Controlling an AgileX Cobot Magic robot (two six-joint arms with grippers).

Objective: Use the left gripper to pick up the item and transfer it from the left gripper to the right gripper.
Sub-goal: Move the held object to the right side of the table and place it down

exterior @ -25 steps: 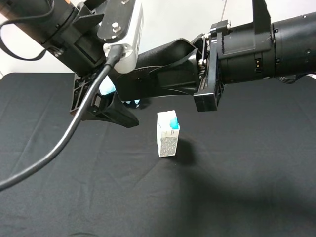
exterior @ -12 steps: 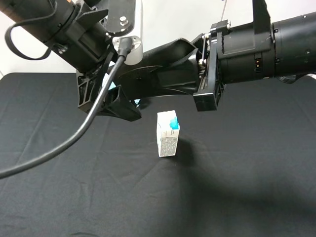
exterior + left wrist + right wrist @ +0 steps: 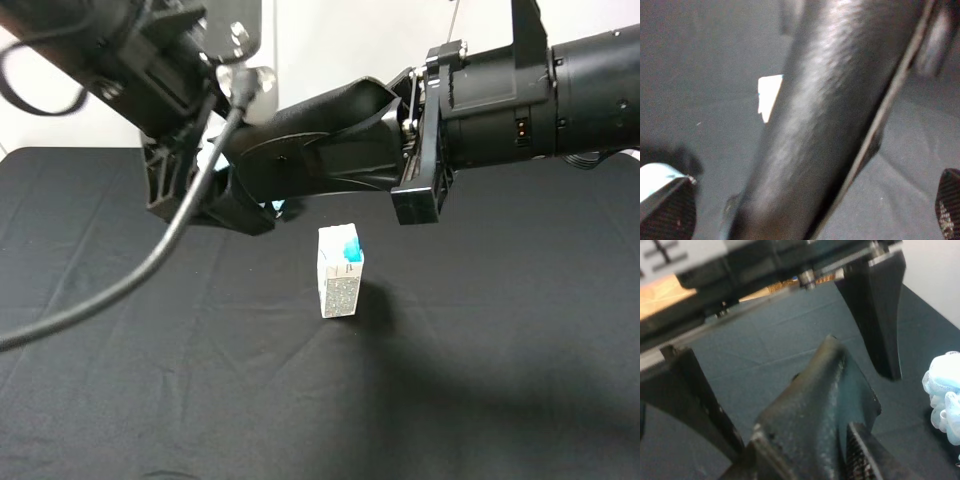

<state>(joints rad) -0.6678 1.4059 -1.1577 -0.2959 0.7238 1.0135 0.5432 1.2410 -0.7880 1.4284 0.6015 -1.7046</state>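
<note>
Left gripper (image 3: 205, 210) hangs above the black cloth (image 3: 480, 380) with its fingers spread wide; the left wrist view shows a gap on either side between them and the item (image 3: 320, 150). From between those fingers the item, a long black case, runs rightward in the air, rising slightly. Below its middle, between the two grippers, a small white-and-teal carton (image 3: 340, 272) stands upright on the cloth. Right gripper (image 3: 405, 125) has its fingers pressed onto the item's right end and carries it. A light-blue bath puff (image 3: 945, 390) lies on the cloth near the left gripper.
</note>
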